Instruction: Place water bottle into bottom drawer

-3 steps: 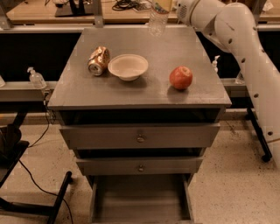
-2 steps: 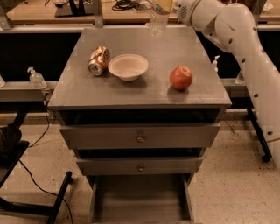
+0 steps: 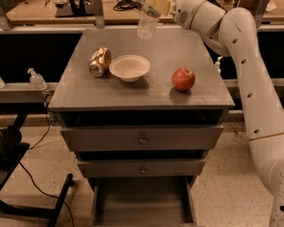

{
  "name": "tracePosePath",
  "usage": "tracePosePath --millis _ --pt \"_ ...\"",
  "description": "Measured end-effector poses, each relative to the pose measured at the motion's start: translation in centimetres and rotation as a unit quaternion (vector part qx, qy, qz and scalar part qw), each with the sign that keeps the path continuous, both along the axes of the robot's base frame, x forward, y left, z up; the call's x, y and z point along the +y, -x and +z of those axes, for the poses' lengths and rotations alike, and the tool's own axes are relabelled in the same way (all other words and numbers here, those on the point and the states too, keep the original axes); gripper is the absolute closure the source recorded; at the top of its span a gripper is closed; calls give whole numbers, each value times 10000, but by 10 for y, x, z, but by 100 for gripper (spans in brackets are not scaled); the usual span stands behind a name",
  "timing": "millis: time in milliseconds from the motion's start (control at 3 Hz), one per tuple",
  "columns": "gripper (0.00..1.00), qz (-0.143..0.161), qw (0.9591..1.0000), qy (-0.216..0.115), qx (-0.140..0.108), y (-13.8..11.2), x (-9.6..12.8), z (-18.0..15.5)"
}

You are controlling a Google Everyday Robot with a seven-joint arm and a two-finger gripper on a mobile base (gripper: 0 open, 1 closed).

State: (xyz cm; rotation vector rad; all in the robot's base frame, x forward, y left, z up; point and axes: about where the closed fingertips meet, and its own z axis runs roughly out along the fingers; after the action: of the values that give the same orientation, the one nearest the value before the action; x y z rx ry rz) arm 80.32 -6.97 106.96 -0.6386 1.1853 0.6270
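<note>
jaws at water bottle [image 3: 148,22], tabletop [image 3: 177,48] rear

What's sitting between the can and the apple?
The white bowl, in the camera view. The gripper is at the top edge, by the water bottle.

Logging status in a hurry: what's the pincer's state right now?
Pincer: at the view's top edge, right by the water bottle's upper end; closed, holding the bottle.
</note>
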Motion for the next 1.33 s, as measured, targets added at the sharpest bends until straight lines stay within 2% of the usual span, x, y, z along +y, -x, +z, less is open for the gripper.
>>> tracePosePath --millis 333,667,1000,1333 --pt "100 1202 9926 97 -127 63 28 -3" --pt "100 1777 9837 192 -214 101 37 -5" --pt "100 2095 9774 217 -160 138 32 -12" --pt "100 2123 9765 377 -76 174 16 -29"
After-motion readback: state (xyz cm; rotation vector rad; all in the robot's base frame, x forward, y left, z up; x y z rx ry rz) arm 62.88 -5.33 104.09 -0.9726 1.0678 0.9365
